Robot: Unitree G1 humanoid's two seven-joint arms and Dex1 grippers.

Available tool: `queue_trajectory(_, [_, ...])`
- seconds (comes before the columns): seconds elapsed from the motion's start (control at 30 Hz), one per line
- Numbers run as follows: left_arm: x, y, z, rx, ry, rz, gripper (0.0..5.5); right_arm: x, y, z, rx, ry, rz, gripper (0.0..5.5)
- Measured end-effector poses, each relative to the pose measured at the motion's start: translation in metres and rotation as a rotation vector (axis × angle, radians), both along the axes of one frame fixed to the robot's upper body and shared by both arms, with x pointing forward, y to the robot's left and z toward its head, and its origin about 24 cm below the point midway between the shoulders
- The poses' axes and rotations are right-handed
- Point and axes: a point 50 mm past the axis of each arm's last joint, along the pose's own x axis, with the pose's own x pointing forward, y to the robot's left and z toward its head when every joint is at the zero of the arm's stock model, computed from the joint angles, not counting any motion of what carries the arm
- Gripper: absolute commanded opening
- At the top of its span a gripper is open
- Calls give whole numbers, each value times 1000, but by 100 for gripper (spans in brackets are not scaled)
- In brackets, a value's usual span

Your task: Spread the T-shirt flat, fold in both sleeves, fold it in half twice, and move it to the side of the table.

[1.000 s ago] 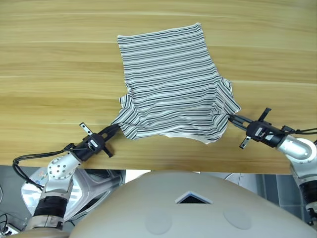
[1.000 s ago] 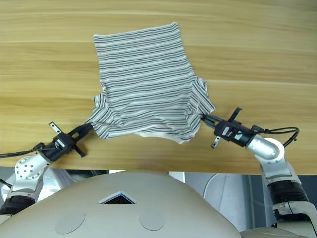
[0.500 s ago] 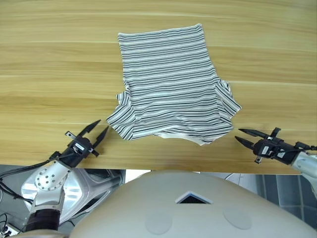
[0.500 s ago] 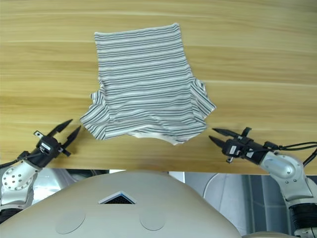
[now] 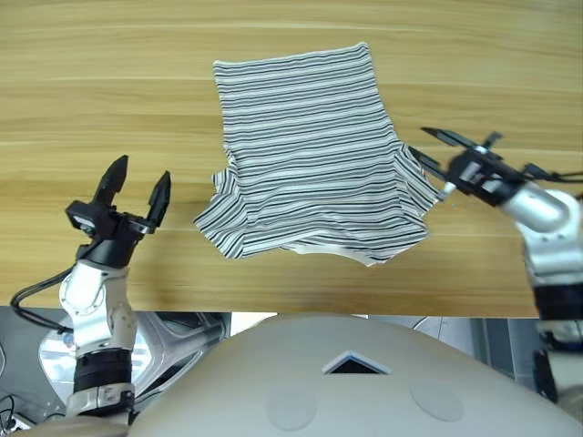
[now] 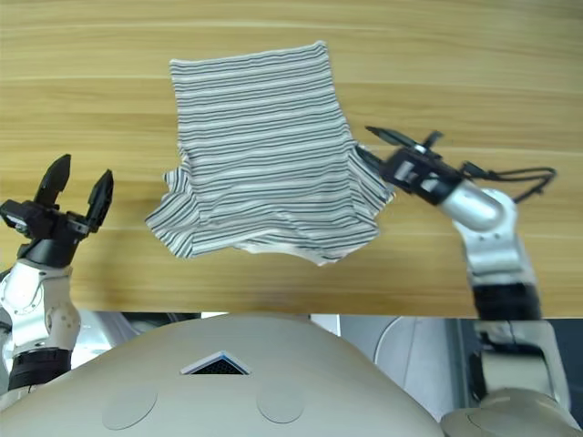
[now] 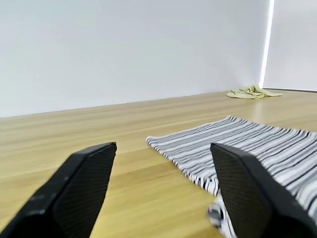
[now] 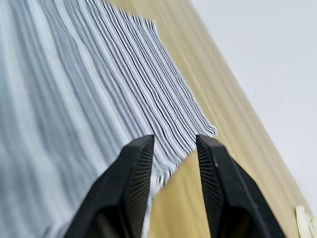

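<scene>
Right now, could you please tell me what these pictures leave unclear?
Head views: whether the right gripper touches the shirt; height unreadable from above.
Right wrist view: shirt blurred, partly behind the fingers.
Left wrist view: yellow thing far off, too small to name.

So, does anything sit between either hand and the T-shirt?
Nothing visible does. Only bare table separates the open left hand from the T-shirt on its left side, and the open right hand hangs at the edge of its right sleeve.

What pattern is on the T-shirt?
Thin dark and white stripes on the T-shirt, clearest in the left eye view.
</scene>
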Motion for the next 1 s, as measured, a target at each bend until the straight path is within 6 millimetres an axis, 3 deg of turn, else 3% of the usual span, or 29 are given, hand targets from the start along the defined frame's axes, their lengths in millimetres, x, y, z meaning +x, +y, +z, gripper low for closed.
queue_trajectory(0.03, [6,-3,5,4,-20,16,353,13,16,-7,-12,13,9,155])
queue_trajectory(0.13, [21,-14,20,-68,-102,67,353,24,69,-24,2,64,115,155])
queue_trajectory(0.23, [31,-21,25,-159,-118,100,353,17,86,-40,-68,114,164,155])
queue_trajectory(0.37, [48,-37,36,-267,-132,106,353,19,103,-42,-90,143,166,155])
queue_trajectory(0.47, [55,-52,44,-321,-129,87,353,38,103,-41,-86,176,64,155])
queue_trajectory(0.67, [55,-58,46,-354,-105,108,353,83,55,-39,-76,216,-304,155])
queue_trajectory(0.77, [52,-56,41,-351,-85,126,353,90,37,-39,-51,235,-419,155])
queue_trajectory(0.83, [51,-57,38,-328,-73,126,353,91,35,-39,-41,237,-427,155])
queue_trajectory(0.9, [53,-66,28,-220,-23,86,353,89,42,-38,-21,236,-357,155])
queue_trajectory(1.0, [50,-82,0,135,93,-22,353,82,63,-29,103,178,-210,155])
